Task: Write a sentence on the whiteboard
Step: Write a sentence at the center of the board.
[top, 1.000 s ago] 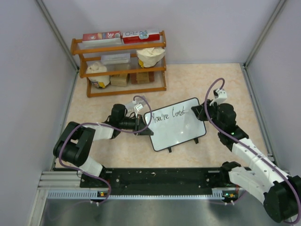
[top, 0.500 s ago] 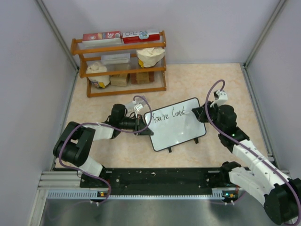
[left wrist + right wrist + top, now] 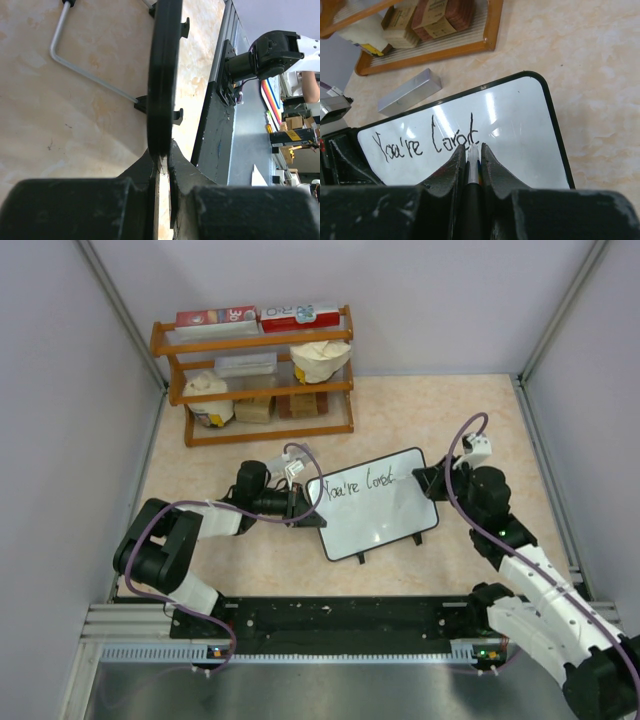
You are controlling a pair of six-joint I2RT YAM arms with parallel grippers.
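- Wooden rack [image 3: 255, 375], upper left of top view, three tiers.
- Top tier: red-and-white box [image 3: 217, 317] at left, red box [image 3: 300, 315] at right, both lying flat.
- Middle tier: clear plastic box [image 3: 246, 364]; white bag [image 3: 320, 360] to its right.
- Bottom tier: white pouch [image 3: 208, 400] at left end, then tan packet [image 3: 255, 408], then brown packet [image 3: 300, 404].
- Tabletop [image 3: 400, 415] beige, marbled.
- Right wrist view, upper left: silver-grey rectangular block [image 3: 410, 92] flat on tabletop, near rack base.
- Left wrist view, right edge: cardboard boxes [image 3: 294, 129], small, detail unreadable.

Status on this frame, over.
Left gripper shut on whiteboard edge. Right gripper shut on marker, tip at last word. Sentence: one line so far. Nothing blocking.
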